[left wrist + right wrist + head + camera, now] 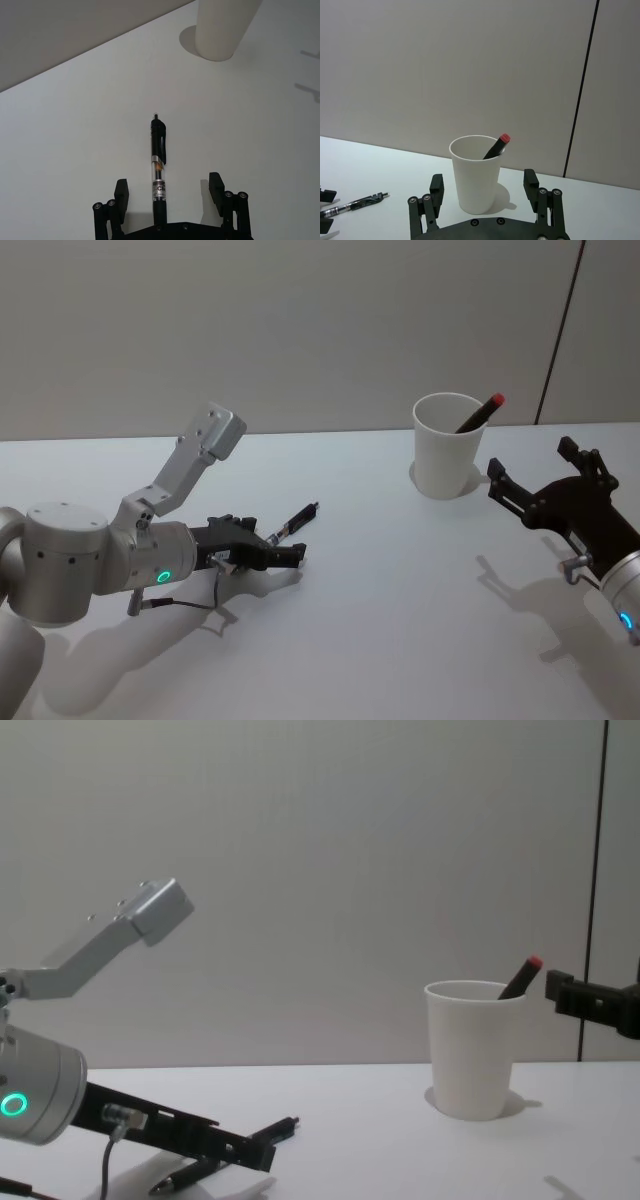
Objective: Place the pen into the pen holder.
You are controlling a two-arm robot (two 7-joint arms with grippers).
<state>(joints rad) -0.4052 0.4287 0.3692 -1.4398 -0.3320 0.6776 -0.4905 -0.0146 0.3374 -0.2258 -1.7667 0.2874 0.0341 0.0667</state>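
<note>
A black pen with a clear barrel (296,520) lies flat on the white table, its clicker end pointing toward the pen holder. My left gripper (275,540) is low over the table, open, its fingers (121,191) on either side of the pen's (158,165) front end without closing on it. The pen holder (447,452), a white paper cup, stands upright at the far right. My right gripper (530,458) hovers open just right of the cup (475,192), facing it, holding nothing.
A red-capped black pen (483,412) leans inside the cup, its cap (533,963) above the rim. The white table (400,620) ends at a grey wall behind. A dark vertical seam (580,100) runs down the wall at the right.
</note>
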